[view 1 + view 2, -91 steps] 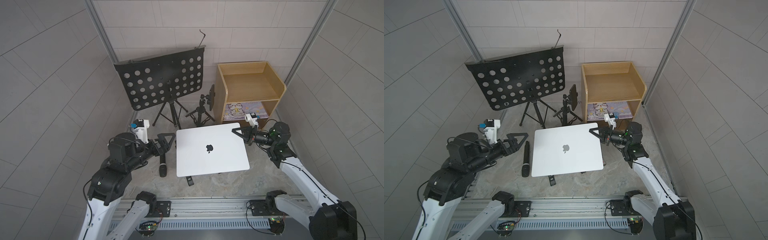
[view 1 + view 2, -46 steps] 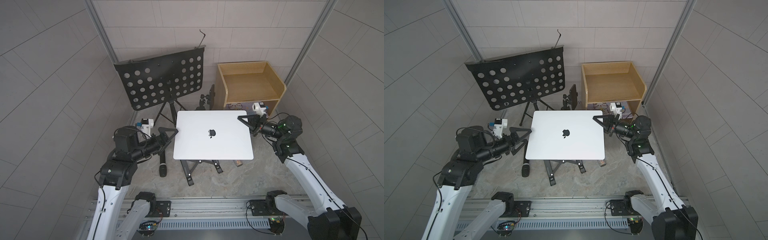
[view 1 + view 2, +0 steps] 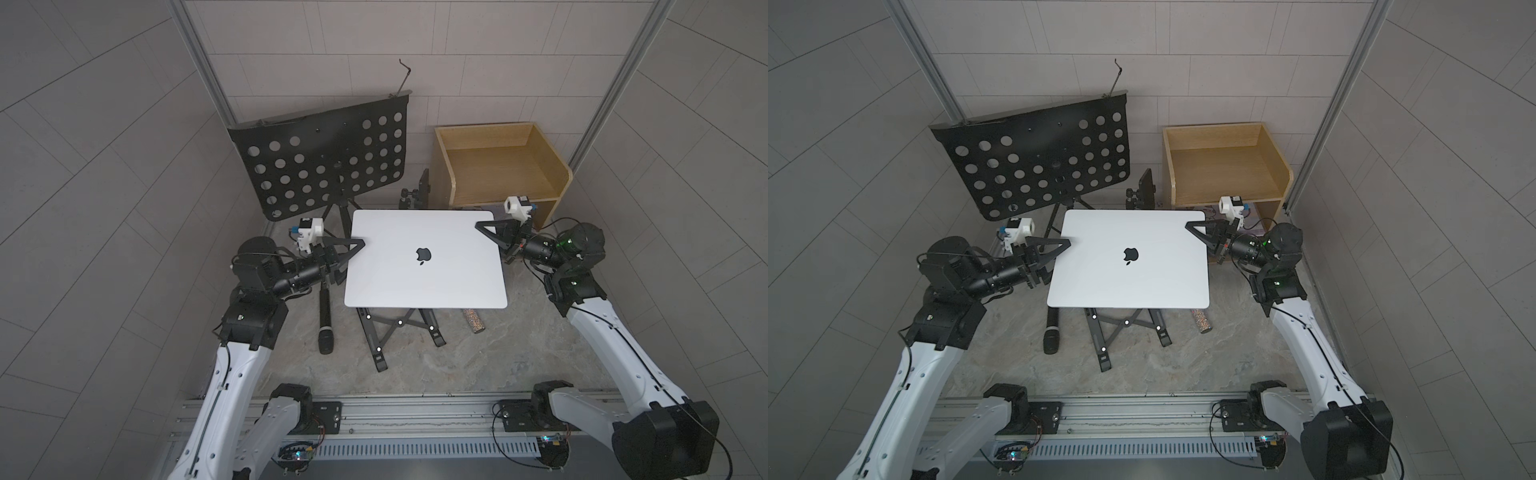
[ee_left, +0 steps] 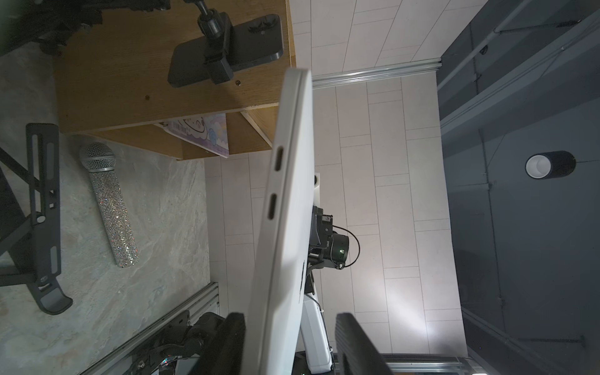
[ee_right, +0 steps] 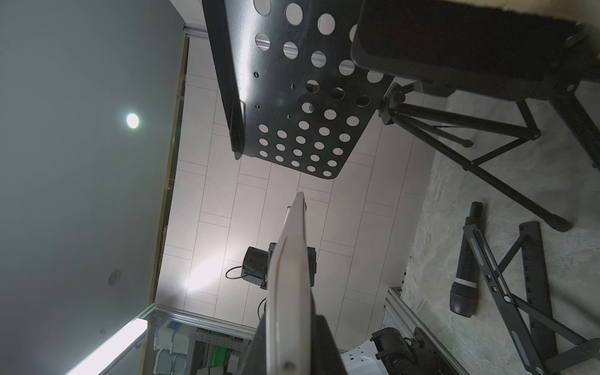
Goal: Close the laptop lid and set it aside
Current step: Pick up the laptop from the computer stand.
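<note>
The laptop (image 3: 424, 274) is a slim silver-white slab with rounded corners. Its lid (image 3: 1129, 286) is shut and faces up, plain except for a dark apple logo (image 3: 423, 256) at its middle. It hangs in the air above the black folding stand (image 3: 399, 328), clear of the counter (image 3: 519, 357).

At its left edge, the left end effector (image 3: 358, 243) straddles the shell with narrowed jaws. In the left wrist view one finger (image 4: 227, 341) lies against the underside. The other (image 4: 357, 344) stands off the lid with a gap showing, so this side is not clamped. Two slot ports (image 4: 274, 181) show along that edge.

At the far right corner, the right end effector (image 3: 482, 226) is clamped on the laptop, with dark fingers (image 5: 324, 344) tight to both faces in the right wrist view.

Keys, screen and underside are out of sight. In both top views the lower finger of each end effector is hidden beneath the shell. So are the stand's upper part and most of the glitter mic (image 3: 473, 321). The phone (image 3: 424, 193) behind it is partly covered, and the right wrist view shows its own fingertips.

The laptop lies roughly flat, though I cannot tell any slight tilt. Its long axis runs left to right between the two arms, and the logo's leaf points away from the back wall.
</note>
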Tool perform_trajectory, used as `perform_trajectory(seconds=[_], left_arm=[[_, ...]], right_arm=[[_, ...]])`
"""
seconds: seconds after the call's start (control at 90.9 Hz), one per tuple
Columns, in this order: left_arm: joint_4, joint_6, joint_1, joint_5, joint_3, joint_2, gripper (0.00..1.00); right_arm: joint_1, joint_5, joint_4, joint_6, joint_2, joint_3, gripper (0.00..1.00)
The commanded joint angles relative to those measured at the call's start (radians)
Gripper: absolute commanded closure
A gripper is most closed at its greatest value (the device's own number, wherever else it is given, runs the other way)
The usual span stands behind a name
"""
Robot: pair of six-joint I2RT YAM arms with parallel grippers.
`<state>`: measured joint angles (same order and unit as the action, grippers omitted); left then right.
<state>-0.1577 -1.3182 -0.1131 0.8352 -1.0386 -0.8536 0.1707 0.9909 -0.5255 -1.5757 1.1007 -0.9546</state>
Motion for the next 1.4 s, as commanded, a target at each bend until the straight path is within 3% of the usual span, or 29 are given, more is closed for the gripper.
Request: perform_trajectory(seconds=[0.0,0.143,0.319,0.418,0.572,0.715,0.914,1.387], left_arm=[[0.081,-0.034,0.004,0.052,0.011,0.0,0.61],[0.124,-0.056,0.004,0.063,0.018,-0.008,0.7],[0.155,-0.058,0.005,0.067,0.01,-0.016,0.96],[0.166,-0.059,0.004,0.06,-0.009,-0.022,1.0],[0.193,-0.062,0.004,0.041,-0.057,-0.039,1.0],[0.234,-0.066,0.005,0.03,-0.089,-0.063,1.0],[0.265,-0.066,0.005,0.037,-0.118,-0.084,1.0],[0.247,-0.037,0.004,0.106,-0.14,-0.104,1.0]], right_arm=[[-0.002,-0.041,-0.117,-0.061,-0.013,-0.061,1.0],[-0.002,-0.04,-0.12,-0.06,-0.009,-0.06,1.0],[-0.002,-0.034,-0.104,-0.051,-0.006,-0.061,1.0],[-0.002,-0.029,-0.092,-0.05,-0.004,-0.063,0.89],[0.0,-0.01,-0.036,-0.05,-0.011,-0.064,0.56],[0.022,0.021,0.0,-0.05,-0.027,-0.058,0.47],[0.056,0.066,0.053,-0.049,-0.075,-0.024,0.49],[0.046,0.113,0.074,-0.089,-0.149,0.012,0.63]])
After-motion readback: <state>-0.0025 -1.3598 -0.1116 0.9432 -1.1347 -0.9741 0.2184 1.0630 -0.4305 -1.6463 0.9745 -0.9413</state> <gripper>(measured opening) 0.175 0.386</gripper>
